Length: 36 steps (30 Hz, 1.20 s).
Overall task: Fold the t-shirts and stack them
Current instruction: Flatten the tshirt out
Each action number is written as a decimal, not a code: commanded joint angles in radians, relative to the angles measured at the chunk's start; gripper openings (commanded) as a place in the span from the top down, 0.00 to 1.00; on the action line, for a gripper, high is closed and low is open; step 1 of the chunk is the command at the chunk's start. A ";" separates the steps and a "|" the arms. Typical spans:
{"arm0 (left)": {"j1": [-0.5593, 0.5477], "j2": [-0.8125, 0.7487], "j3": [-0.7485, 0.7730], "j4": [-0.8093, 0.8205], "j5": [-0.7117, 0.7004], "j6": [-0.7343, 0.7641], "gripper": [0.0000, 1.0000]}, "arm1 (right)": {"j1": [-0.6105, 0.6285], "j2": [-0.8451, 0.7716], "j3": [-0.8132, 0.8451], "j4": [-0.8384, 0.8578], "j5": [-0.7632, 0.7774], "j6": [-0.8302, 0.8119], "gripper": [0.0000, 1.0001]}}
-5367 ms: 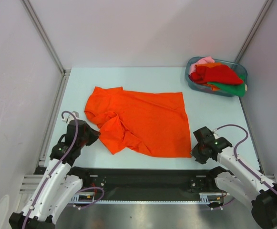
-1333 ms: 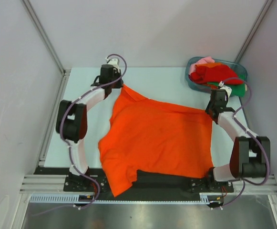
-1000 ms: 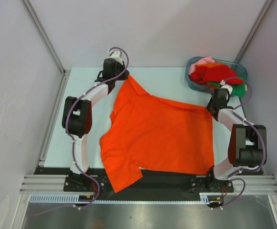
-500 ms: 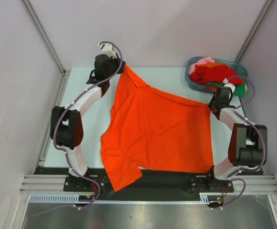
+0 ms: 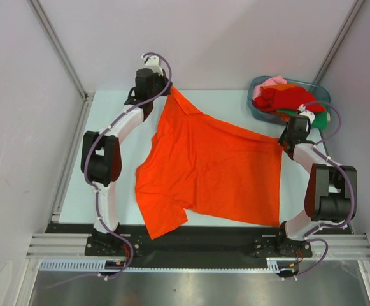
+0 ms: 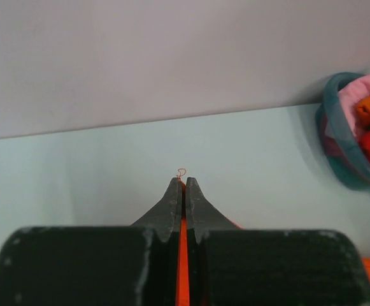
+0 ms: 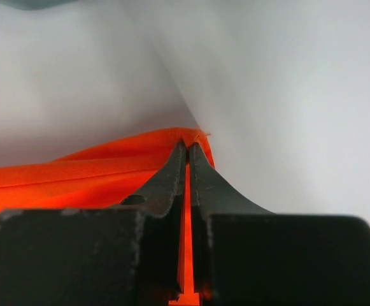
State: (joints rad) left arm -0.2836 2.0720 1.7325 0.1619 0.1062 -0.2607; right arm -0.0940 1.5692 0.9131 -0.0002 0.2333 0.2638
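The left gripper (image 5: 166, 90) has its jaws pressed together on a far corner of the bright orange short-sleeved cloth t-shirt (image 5: 210, 169), near the collar. The right gripper (image 5: 283, 141) pinches the opposite far corner, and each wrist view shows only a thin orange sliver between the fingers. From both grippers the shirt runs back toward the arm bases, spread over the pale blue-green tabletop (image 5: 108, 140), with its near sleeve draped onto the black base rail (image 5: 235, 237). The main risk is probably slip: each hold bites so close to the cloth's edge that a hard tug could pull a corner free. The left gripper also sits farther out than the right, so the shirt lies skewed and may crease crookedly when folded. The overhanging sleeve could snag on the rail. Just beyond the right gripper stands the bluish translucent plastic tub (image 5: 256, 108), holding a heap of red, green and pink shirts (image 5: 290, 97), and a wide swing might knock it. Plain grey-white wall panels (image 5: 204, 38) with slanting metal posts (image 5: 57, 48) close the space, the back one near the left gripper.
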 commanded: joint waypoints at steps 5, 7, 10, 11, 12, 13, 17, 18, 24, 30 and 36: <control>0.012 0.114 0.272 -0.185 -0.201 0.046 0.80 | -0.006 0.078 0.104 0.051 0.115 -0.060 0.99; 0.017 0.140 0.338 -0.290 -0.247 0.043 0.69 | -0.006 0.118 0.177 0.016 0.145 -0.080 0.85; 0.017 0.087 0.343 -0.374 -0.307 0.028 0.55 | 0.025 0.108 0.237 -0.092 0.202 -0.113 0.78; 0.017 0.044 0.269 -0.380 -0.348 0.023 0.46 | 0.052 0.091 0.254 -0.133 0.213 -0.121 0.76; 0.017 -0.037 0.218 -0.380 -0.367 0.009 0.43 | 0.068 0.072 0.260 -0.153 0.221 -0.124 0.71; 0.020 -0.091 0.163 -0.386 -0.378 -0.001 0.41 | 0.079 0.025 0.259 -0.170 0.215 -0.121 0.68; 0.049 -0.323 -0.217 -0.415 -0.337 -0.095 0.48 | 0.164 -0.090 0.212 -0.270 0.121 -0.084 0.61; 0.060 -0.369 -0.284 -0.423 -0.320 -0.136 0.49 | 0.212 -0.113 0.198 -0.274 0.097 -0.078 0.58; 0.191 -0.645 -0.729 -0.486 -0.217 -0.463 0.56 | 0.446 -0.233 0.070 -0.277 -0.152 0.034 0.57; 0.225 -0.711 -0.932 -0.443 -0.056 -0.517 0.60 | 0.438 -0.482 0.043 -0.310 -0.420 0.128 0.58; 0.233 -0.690 -1.016 -0.423 -0.037 -0.531 0.60 | 0.037 -0.649 0.174 -0.509 -0.738 0.022 0.55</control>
State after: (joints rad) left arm -0.0566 1.3830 0.7425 -0.3069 0.0315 -0.7464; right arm 0.0273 0.9688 1.0000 -0.4194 -0.2977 0.3344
